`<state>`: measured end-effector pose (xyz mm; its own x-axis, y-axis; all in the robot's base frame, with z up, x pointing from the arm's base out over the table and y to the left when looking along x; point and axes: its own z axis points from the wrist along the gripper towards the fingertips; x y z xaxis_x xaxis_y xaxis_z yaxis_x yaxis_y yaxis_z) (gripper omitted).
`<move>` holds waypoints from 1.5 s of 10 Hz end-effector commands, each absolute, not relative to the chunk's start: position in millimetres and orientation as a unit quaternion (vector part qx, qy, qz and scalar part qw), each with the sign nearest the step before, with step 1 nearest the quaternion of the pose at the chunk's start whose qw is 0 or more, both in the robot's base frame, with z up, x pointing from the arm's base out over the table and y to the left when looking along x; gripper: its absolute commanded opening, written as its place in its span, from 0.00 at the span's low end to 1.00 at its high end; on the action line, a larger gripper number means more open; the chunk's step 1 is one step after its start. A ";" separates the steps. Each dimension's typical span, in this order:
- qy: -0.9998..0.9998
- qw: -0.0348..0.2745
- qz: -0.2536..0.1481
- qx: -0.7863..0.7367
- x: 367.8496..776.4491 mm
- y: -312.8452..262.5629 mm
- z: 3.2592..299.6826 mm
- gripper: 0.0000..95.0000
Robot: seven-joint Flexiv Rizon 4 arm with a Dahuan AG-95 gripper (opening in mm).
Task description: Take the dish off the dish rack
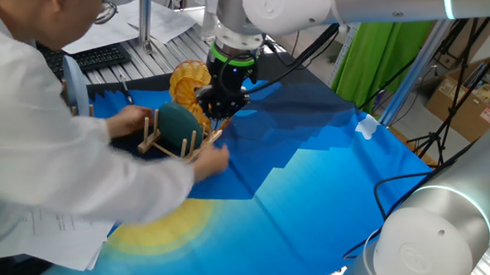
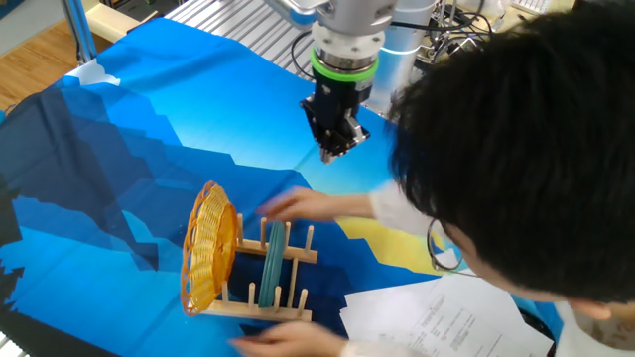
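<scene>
Rack has 2 things in it: wicker dish upright in the end slot, green plate w/ it. Gripper hangs beside the rack, not touching; can't tell if fingers are apart. Person's hands on the rack.

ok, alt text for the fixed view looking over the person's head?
A yellow-orange woven wicker dish stands on edge in a small light wooden dish rack beside a dark green plate, on a blue cloth. A person's hand steadies the rack, while the robot's black gripper hovers beside it, apart.
</scene>
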<state>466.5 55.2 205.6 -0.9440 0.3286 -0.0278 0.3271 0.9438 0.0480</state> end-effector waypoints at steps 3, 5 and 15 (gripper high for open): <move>0.990 0.015 0.021 0.138 473.7 36.8 208.8 0.00; 0.990 0.015 0.017 0.138 484.9 36.1 215.6 0.00; 0.994 0.014 0.017 0.110 516.1 11.2 223.4 0.00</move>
<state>516.5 10.4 222.8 -0.9752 0.2202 -0.0210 0.2193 0.9749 0.0375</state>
